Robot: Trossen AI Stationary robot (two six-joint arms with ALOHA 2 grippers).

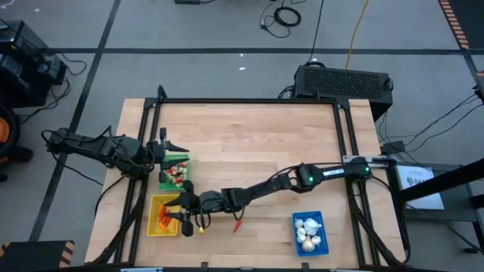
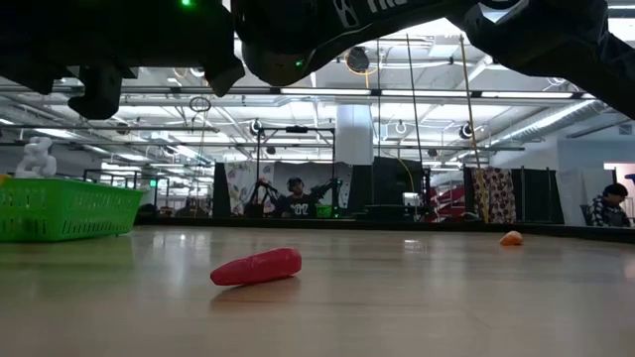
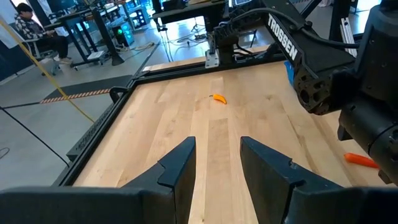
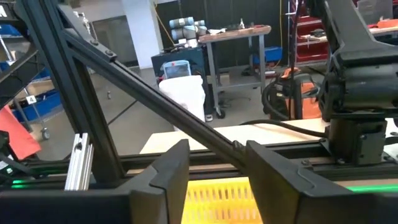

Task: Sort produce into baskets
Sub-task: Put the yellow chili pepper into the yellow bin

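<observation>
Right gripper hovers over the yellow basket, fingers parted and empty.

Nearest the front edge sit the yellow basket, holding orange pieces, and the blue basket with white bulbs. A red piece lies on the table between them. Farther back, the left gripper, released, waits beside the green basket.

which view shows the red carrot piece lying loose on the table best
The low view: the red carrot piece lies on its side on bare wood, whole and unblocked. The high view shows only a small red sliver beside the right arm. The left wrist view shows the red piece only at its right edge; the right wrist view shows none of it.
</observation>
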